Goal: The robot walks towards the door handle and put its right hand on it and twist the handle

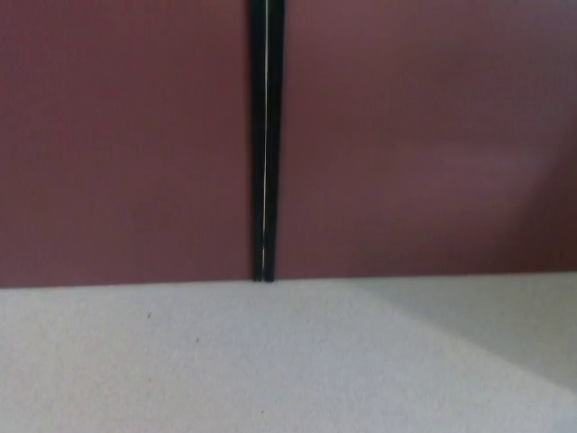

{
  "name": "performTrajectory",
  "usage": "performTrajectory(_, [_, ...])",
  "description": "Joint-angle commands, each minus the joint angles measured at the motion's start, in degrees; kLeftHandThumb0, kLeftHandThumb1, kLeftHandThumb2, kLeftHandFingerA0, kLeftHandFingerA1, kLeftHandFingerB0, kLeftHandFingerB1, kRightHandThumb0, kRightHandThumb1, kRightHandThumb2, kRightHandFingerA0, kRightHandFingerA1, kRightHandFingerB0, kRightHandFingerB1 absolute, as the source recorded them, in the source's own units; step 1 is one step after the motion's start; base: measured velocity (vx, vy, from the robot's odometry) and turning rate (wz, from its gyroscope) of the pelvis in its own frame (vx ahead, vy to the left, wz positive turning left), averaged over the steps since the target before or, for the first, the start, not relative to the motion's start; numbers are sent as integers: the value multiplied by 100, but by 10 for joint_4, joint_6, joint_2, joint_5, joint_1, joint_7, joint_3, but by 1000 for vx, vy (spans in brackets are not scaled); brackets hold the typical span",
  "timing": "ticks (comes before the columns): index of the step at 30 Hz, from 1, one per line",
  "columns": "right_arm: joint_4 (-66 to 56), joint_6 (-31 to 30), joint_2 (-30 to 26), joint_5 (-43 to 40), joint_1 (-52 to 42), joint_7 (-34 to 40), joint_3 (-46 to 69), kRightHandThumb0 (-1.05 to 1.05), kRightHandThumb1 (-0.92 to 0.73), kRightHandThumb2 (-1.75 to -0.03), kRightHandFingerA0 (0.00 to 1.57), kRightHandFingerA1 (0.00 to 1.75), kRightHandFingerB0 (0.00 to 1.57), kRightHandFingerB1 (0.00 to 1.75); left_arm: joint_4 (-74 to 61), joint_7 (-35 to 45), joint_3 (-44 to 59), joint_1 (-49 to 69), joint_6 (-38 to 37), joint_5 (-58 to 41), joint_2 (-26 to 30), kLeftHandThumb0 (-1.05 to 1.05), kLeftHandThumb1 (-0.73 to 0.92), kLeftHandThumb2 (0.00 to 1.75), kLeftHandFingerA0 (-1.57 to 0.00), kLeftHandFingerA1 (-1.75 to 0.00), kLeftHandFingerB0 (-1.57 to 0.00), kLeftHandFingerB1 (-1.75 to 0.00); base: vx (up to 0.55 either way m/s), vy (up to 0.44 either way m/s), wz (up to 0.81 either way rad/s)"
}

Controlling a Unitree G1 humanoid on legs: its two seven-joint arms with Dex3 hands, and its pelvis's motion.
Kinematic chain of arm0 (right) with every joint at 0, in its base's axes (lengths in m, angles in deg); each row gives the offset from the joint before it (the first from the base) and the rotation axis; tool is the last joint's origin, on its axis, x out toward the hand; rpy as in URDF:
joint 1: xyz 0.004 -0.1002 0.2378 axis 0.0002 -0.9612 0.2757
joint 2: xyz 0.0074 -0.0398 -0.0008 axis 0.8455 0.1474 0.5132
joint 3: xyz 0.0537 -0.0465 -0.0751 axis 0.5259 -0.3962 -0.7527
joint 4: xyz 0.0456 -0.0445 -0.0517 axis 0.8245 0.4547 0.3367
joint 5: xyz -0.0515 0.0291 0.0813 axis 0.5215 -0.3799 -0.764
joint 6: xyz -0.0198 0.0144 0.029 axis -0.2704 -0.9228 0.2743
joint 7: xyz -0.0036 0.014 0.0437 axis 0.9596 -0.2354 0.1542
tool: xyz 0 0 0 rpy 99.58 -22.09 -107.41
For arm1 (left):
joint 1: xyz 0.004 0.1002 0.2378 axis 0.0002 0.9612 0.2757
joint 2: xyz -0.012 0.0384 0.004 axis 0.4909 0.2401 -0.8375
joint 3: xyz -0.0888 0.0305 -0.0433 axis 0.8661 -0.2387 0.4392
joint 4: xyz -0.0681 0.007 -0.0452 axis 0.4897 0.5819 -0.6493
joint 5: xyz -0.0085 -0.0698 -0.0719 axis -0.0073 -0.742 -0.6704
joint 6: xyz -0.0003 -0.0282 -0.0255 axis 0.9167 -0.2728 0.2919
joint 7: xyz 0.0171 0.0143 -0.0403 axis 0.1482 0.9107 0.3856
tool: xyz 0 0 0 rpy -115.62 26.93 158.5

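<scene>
No door handle shows in the head view, so its place cannot be told. Neither robot hand shows either, so there is no saying how far open either one is, what it has hold of, or how anything lies relative to it. Two dark red door panels (126, 135) fill the upper part, split by a black vertical seam (264, 135) with a thin bright line down it. Below them lies pale speckled floor (225, 361), greyer at the right.

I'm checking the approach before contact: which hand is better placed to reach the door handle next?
Cannot tell from this view: neither hand shows, nor any handle. Only dark red door panels, the black vertical seam between them and the pale grey floor appear.
</scene>
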Motion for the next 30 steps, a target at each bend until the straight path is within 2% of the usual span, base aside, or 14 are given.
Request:
performTrajectory(1, [3,-7,-6,11,-9,-7,-9,-28,-62,-58,81,60,59,44,2,4,-1,9,-4,3,-2,-36,48,73,-68,-59,-47,-50,132,63,5])
performTrajectory(5, [5,-9,-6,18,-14,0,-18,-28,-63,-59,83,61,59,43,2,2,-1,18,-6,4,-2,-36,48,73,-69,-60,-49,-51,85,7,1])
performTrajectory(6, [5,-10,-5,19,-14,1,-19,-27,-64,-59,83,61,58,43,2,1,-1,18,-5,4,-2,-28,57,57,-74,-50,-54,-42,125,-30,-1])
performTrajectory(19, [3,-7,-7,24,-11,0,-31,-27,-65,-59,81,59,61,44,2,-9,-12,21,-10,14,-2,-28,57,57,-74,-50,-54,-41,152,-1,-7])
performTrajectory(30, [1,-10,-8,21,-4,-5,-32,-28,-65,-60,80,59,60,44,2,-5,-12,22,-11,11,-3,-29,57,57,-74,-50,-54,-42,115,128,-1])
